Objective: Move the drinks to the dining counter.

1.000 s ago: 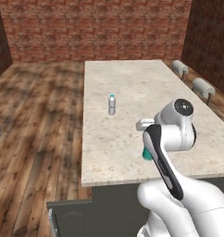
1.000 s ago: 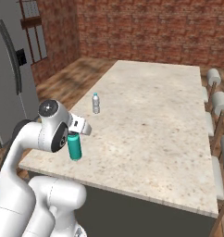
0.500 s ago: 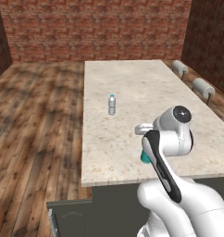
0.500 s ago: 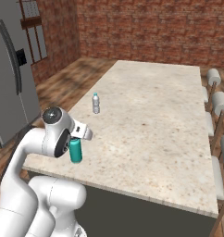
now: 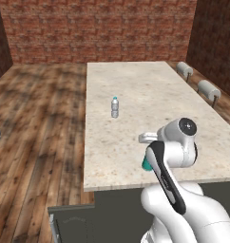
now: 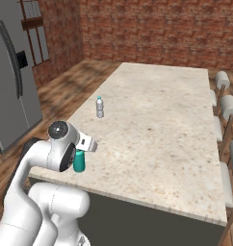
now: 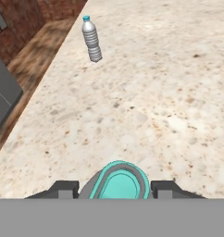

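Teal bottle sat gripped between the pincer's narrowly parted fingers above the dining counter's near edge; the water bottle stood farther off.

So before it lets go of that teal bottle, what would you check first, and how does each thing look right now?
1. Teal bottle between the fingers of the gripper: ok, it sits between the two tips.
2. Bottle over the dining counter, not past its edge: ok, stone lies below it in the hand view.
3. Bottle's base resting on the stone: cannot tell, its bottom is in view, but not clearly whether it touches.
4. Bottle upright: ok in the right base view.
5. Room around the drop spot: ok, the water bottle stands well apart, farther along the counter.
6. Juice bottle delivered: cannot tell.
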Robot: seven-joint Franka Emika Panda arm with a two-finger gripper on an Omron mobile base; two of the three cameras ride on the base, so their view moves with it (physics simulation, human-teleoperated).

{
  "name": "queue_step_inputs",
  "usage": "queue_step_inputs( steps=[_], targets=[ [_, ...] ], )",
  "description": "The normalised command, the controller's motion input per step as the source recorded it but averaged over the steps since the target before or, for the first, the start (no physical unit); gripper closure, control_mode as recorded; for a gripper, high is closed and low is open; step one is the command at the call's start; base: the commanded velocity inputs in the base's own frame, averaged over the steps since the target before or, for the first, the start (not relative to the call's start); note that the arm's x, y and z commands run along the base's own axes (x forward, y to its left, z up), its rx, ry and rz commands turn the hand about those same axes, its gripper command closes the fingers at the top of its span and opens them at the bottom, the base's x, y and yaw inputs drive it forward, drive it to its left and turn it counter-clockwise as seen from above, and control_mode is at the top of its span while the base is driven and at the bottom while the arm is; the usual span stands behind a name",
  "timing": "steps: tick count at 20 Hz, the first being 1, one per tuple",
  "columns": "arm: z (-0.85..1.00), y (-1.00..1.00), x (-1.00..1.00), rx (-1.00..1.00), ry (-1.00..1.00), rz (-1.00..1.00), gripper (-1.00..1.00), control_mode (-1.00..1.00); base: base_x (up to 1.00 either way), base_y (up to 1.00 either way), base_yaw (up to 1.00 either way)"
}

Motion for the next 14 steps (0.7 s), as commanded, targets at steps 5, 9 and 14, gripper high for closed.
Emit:
queue_step_inputs(
  steps=[5, 9, 14],
  targets=[
    [-0.21, 0.0, 0.01, 0.0, -0.01, 0.0, 1.0, -1.0, 0.0, 0.0, 0.0],
    [-0.02, 0.03, 0.04, 0.0, 0.0, 0.0, 1.0, -1.0, 0.0, 0.0, 0.0],
    [-0.1, 0.11, 0.05, -0.01, 0.0, 0.0, 1.0, -1.0, 0.0, 0.0, 0.0]
  ],
)
